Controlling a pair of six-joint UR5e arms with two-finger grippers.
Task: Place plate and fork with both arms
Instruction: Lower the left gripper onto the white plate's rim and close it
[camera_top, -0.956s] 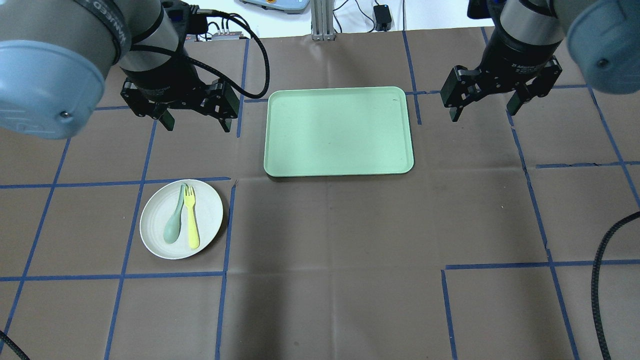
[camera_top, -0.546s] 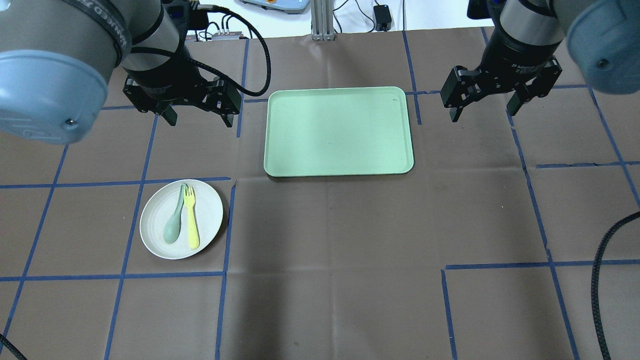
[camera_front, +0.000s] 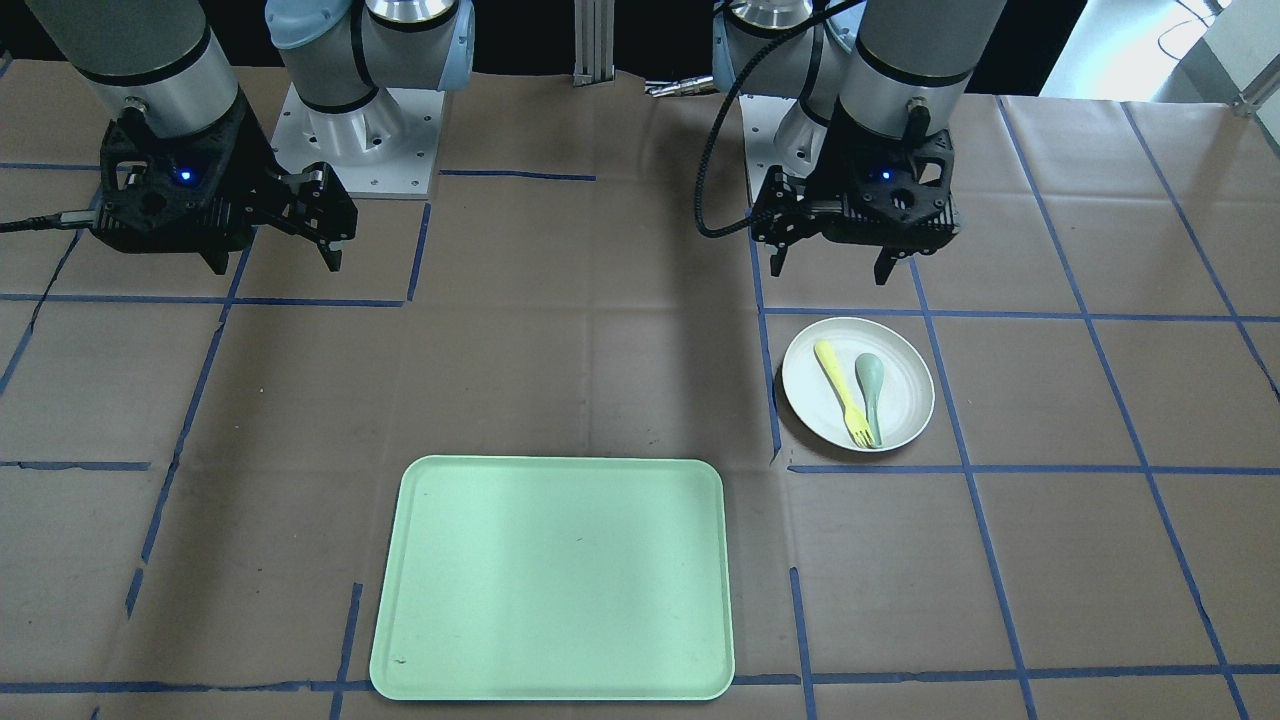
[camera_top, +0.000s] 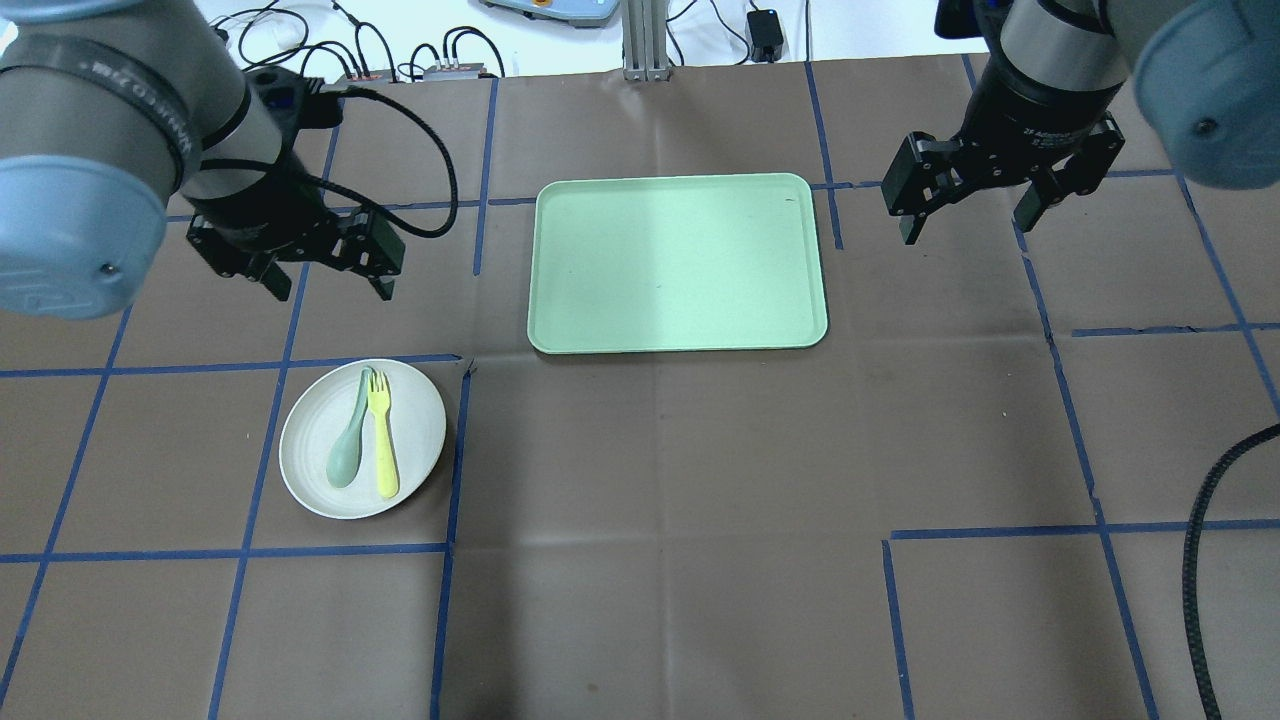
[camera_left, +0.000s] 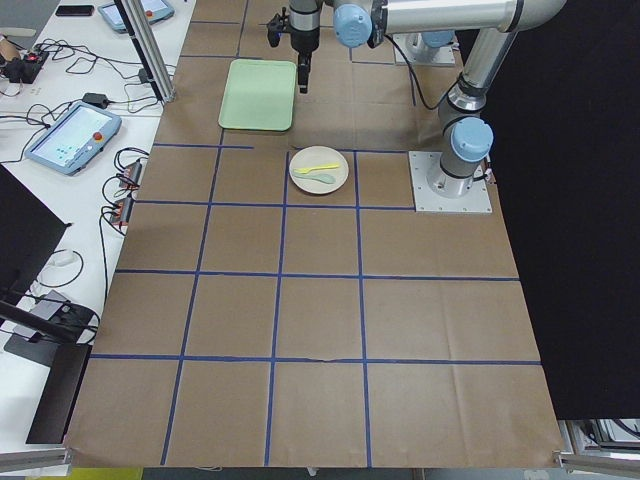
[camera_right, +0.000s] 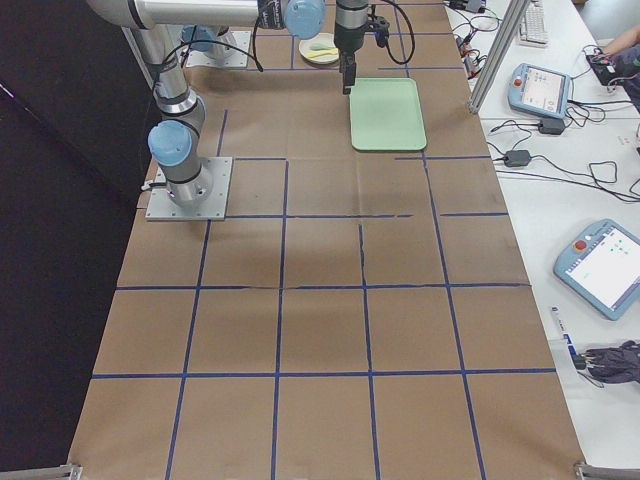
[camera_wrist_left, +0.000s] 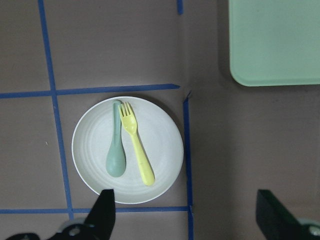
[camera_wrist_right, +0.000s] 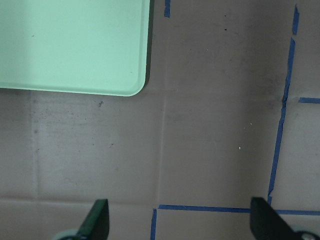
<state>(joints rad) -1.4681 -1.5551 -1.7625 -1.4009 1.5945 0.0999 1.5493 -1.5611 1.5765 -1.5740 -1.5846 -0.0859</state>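
Left gripper (camera_top: 330, 288) wide, empty, near round off-white plate (camera_top: 420, 430); right gripper (camera_top: 968, 230) also wide, empty, but far from plate.
Pinch slim pale-yellow plastic fork (camera_top: 383, 440) mid-handle; miss grey-green spoon (camera_top: 345, 460).

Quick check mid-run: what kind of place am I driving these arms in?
Most likely a robotics lab test cell: the table is covered in brown paper with a blue tape grid, a teach pendant lies on the side bench, and a base plate is bolted down.
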